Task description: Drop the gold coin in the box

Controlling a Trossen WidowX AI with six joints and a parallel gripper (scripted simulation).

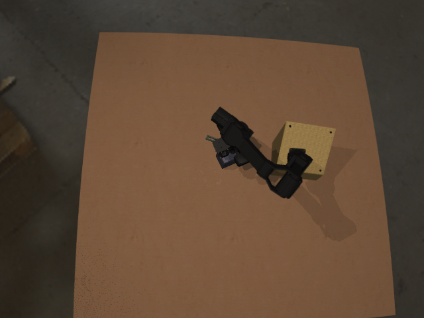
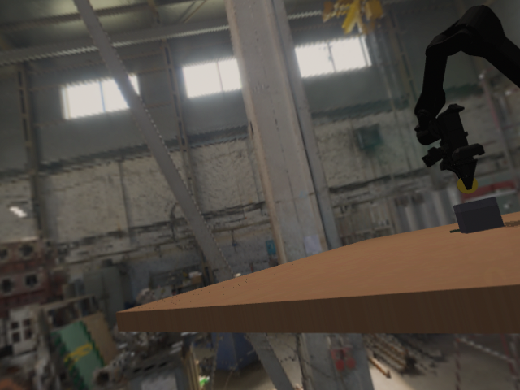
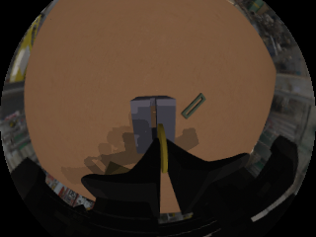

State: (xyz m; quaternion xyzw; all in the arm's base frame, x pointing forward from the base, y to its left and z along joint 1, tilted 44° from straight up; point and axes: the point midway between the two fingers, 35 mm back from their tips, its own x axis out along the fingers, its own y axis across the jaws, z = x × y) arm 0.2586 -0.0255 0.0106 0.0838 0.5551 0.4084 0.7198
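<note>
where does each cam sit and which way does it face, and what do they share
Top: overhead, facing down at the table; shows the whole arm over the grey box.
Exterior: low beside the table edge, looking across; shows the gripper holding the coin above the box.
Wrist: on the gripper, looking down past the fingers; coin, box slot, green holder.
All share the box.
</note>
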